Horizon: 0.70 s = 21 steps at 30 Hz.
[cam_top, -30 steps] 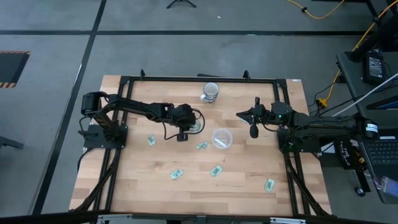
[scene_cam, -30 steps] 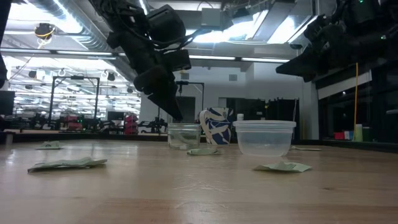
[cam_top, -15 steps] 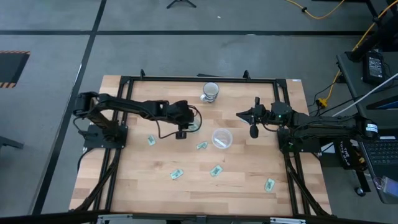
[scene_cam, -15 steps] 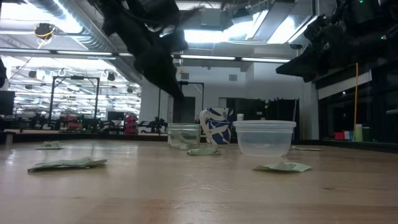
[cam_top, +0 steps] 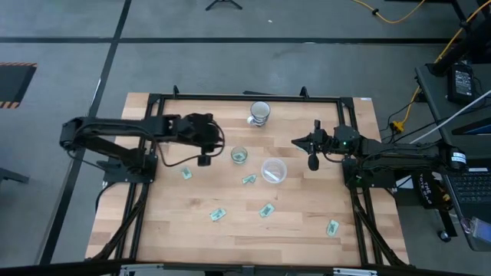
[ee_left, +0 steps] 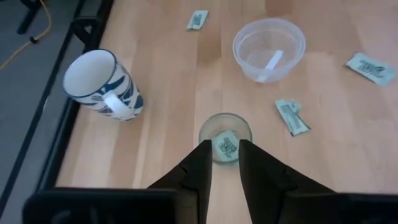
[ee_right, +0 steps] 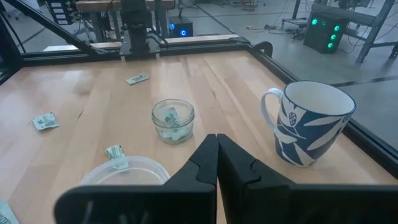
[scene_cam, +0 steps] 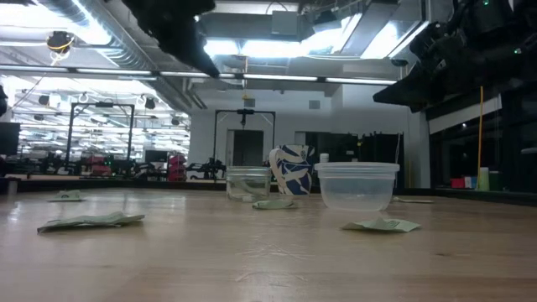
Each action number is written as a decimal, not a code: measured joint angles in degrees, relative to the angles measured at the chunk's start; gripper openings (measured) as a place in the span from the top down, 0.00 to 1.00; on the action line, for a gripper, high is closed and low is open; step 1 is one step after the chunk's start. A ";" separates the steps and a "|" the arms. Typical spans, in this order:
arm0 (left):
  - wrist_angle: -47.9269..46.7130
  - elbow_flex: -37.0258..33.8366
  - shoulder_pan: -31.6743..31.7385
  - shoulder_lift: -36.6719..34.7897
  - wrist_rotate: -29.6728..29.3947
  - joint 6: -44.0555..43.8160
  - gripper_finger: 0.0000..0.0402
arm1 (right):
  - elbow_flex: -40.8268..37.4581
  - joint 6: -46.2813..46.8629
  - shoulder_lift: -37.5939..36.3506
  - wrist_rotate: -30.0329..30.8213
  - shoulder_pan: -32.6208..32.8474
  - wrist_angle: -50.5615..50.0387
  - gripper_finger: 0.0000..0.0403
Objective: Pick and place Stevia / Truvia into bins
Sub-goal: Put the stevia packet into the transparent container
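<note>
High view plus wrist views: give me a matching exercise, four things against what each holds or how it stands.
Things:
1. glass
2. plastic cup
3. mug
4. right gripper

States:
A. shut, empty, beside the plastic cup
B. holds a green packet
C. empty, blue leaf pattern, at the table's far edge
D. holds one white strip

Pairs: 1-B, 2-D, 3-C, 4-A

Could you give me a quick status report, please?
Left hand empty, beside glass; right hand shut, idle. One packet in glass; others loose. Nothing blocking.
</note>
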 joint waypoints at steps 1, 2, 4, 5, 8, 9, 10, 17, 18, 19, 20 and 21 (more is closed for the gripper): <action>-0.24 -0.23 0.00 -1.08 0.14 0.00 0.82 | 0.00 0.00 0.00 0.02 0.00 0.00 0.99; -0.22 -0.65 0.00 -2.23 0.53 0.04 0.83 | 0.00 -0.07 0.00 0.01 0.00 0.00 0.99; -0.22 -2.09 0.00 -4.51 1.04 0.33 0.84 | 0.00 -0.70 0.00 0.01 -0.01 0.00 0.99; -0.23 -3.04 0.00 -5.66 1.09 0.24 0.85 | 0.00 -1.05 0.00 0.00 0.00 -0.03 0.99; 1.20 -6.33 0.00 -8.91 1.40 -1.12 0.87 | 0.00 -1.11 0.00 0.00 0.00 -0.30 0.99; 2.39 -7.80 0.00 -9.99 1.61 -1.40 0.88 | 0.00 -1.11 0.00 0.00 0.00 -0.39 0.99; 3.91 -9.48 0.00 -10.99 1.90 -1.49 0.89 | 0.00 -1.11 0.00 0.00 0.00 -0.37 0.99; 16.05 -21.53 0.00 -17.33 3.88 -1.52 0.96 | 0.00 -1.11 0.00 -0.01 -0.02 -0.37 0.99; 17.34 -22.91 0.00 -18.21 4.39 -1.53 0.97 | 0.00 -1.11 0.00 0.00 -0.02 -0.38 0.99; 18.65 -24.17 0.00 -19.09 4.87 -1.53 0.98 | 0.00 -1.11 0.00 -0.01 -0.01 -0.38 0.99; 19.74 -25.32 0.00 -20.11 5.03 -1.54 0.99 | 0.00 -1.11 0.00 -0.02 -0.01 -0.37 0.99; 20.31 -26.19 0.00 -21.04 5.07 -1.62 0.99 | 0.00 -1.11 0.00 -0.02 0.00 -0.39 0.99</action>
